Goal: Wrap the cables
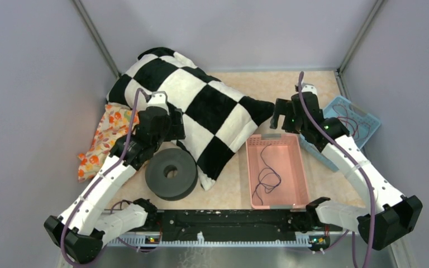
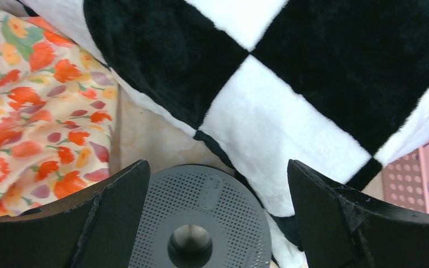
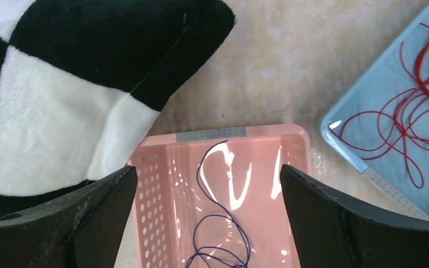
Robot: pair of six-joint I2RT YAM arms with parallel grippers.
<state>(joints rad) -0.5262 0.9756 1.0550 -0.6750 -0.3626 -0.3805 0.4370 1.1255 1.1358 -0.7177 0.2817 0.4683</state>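
Broadly, the beige marbled table (image 1: 313, 84) carries a big black-and-white checkered pillow (image 1: 201, 106) at its far left. An orange floral cloth (image 1: 103, 137) lies beside the pillow's left edge. Right of the pillow stands a pink perforated basket (image 1: 299, 167), and just beyond its right side a blue basket (image 1: 371, 120) holds a tangle of thin red wire (image 3: 419, 100). A grey round foam disc (image 1: 171, 173) with a central hole lies near the pillow's near edge.

The left gripper (image 2: 218, 167) hangs over the disc and the pillow's edge, its jaws spread wide with nothing between them. The right gripper (image 3: 208, 170) hangs above the far end of the pink basket, likewise wide apart and empty.

The cables (image 1: 267, 177) lie on the floor of the pink basket: one very thin, dark blue-black wire. A single strand curves from near the far wall toward the middle, where it falls into a few loose, overlapping loops. A tail trails toward the near left corner. It is slack and unwound, and neither gripper touches it.
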